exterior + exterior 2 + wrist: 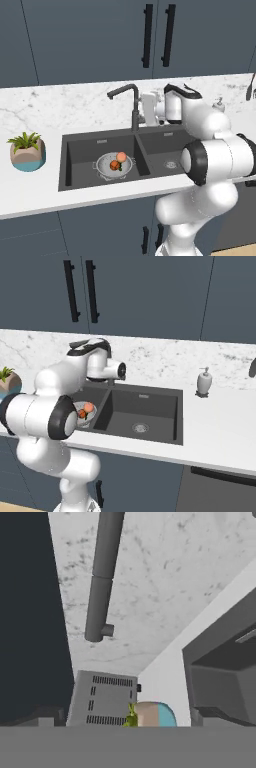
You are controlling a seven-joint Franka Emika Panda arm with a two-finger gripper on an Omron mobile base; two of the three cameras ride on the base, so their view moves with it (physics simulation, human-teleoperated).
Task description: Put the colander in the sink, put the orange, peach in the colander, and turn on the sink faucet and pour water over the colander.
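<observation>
The silver colander (107,167) sits in the left basin of the dark sink (75,150), also seen past the arm as colander (86,417). Inside it lie the orange (115,165) and the paler peach (121,156). The sink faucet (131,100) stands behind the divider between the basins, its spout reaching left. My gripper (141,112) hangs just right of the faucet's stem, level with it and pointing left. In the hand view the faucet (102,577) runs close across the picture, a small nub at its end. Nothing is between my fingers. No stream shows.
A potted plant (27,150) stands on the counter left of the sink. A white soap dispenser (204,381) stands to its right. A grey slotted box (102,699) lies far down the counter. Dark cabinets hang above the marble backsplash.
</observation>
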